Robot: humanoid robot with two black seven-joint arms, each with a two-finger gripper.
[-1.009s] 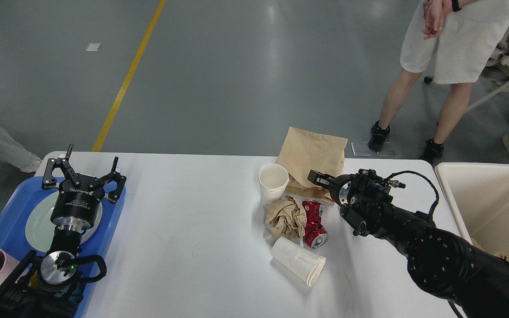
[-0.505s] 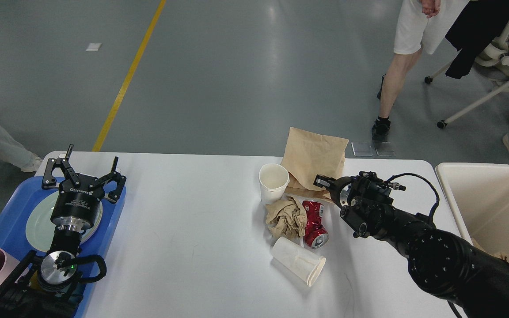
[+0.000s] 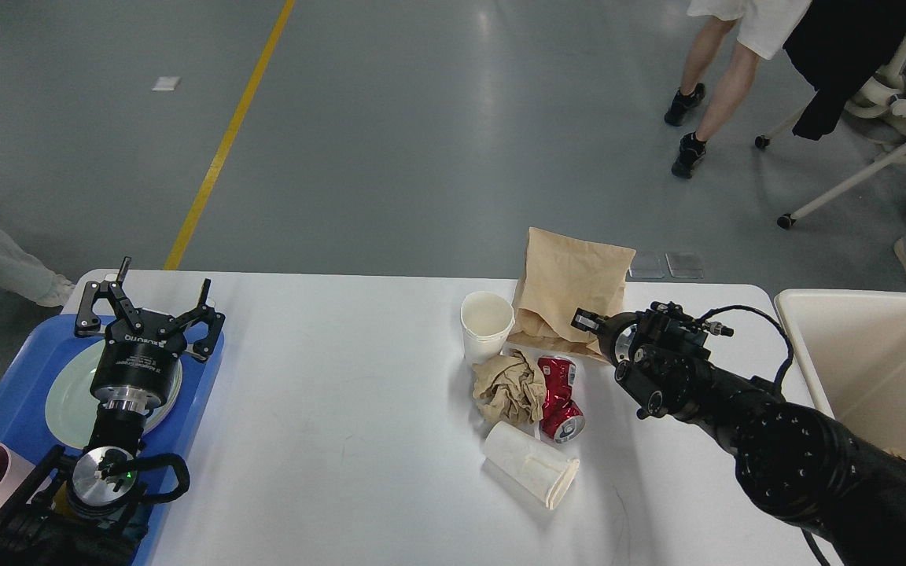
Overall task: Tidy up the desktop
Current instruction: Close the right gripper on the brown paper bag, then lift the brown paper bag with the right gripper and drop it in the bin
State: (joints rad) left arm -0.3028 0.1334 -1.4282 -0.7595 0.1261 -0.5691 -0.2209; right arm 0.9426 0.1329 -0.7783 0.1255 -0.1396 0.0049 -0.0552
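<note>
White and wide, the desktop [image 3: 343, 409] fills the lower view, carrying an upright paper cup [image 3: 487, 324], a crumpled napkin [image 3: 510, 387], a crushed red can [image 3: 558, 396], a tipped cup [image 3: 532, 464] and a brown paper bag [image 3: 571, 291]. At the bag's near edge sits the right gripper [image 3: 588, 322], closed on the paper. Over the blue tray [image 3: 12, 409], the left gripper [image 3: 148, 308] is spread wide.

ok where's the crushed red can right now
In the head view the crushed red can lies on the desktop, right of centre, beside the crumpled brown paper on its left, with the tipped-over white cup just in front of it.
</note>
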